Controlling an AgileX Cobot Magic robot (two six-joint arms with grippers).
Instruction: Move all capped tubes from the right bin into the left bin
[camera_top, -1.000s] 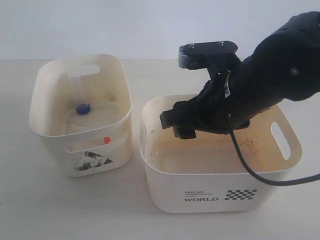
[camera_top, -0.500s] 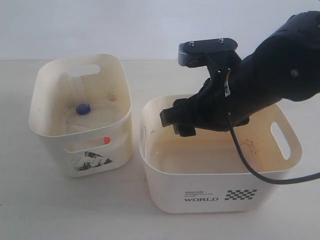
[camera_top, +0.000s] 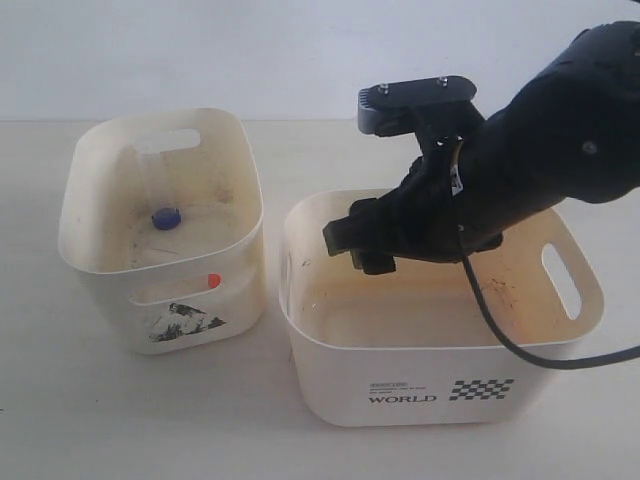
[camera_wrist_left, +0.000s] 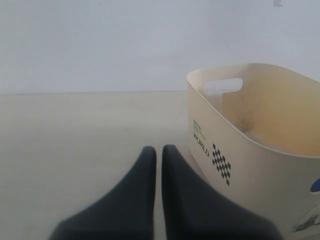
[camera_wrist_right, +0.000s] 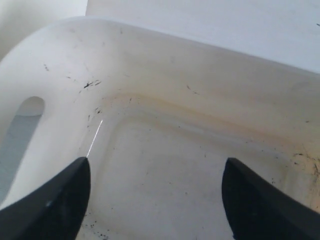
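Note:
The left bin (camera_top: 100, 262), with its picture sticker, holds a clear tube with a blue cap (camera_top: 165, 217). An orange-red cap (camera_top: 213, 281) shows through its front slot. The right bin (camera_top: 340, 375), marked WORLD, shows a stained floor (camera_wrist_right: 165, 150) and no tube where I can see. My right gripper (camera_top: 355, 250) hangs inside this bin's far left part, open and holding nothing (camera_wrist_right: 156, 167). My left gripper (camera_wrist_left: 159, 149) is shut and holds nothing, well above the table beside a cream bin (camera_wrist_left: 260, 165) with WORLD print. It is out of the exterior view.
Both bins stand close together on a pale table (camera_top: 120, 420), a narrow gap between them. A black cable (camera_top: 500, 335) from the right arm drapes over the right bin's near right rim. A white wall (camera_top: 250, 50) runs behind.
My right gripper has barely moved inside the right bin. The bins and tubes have not moved.

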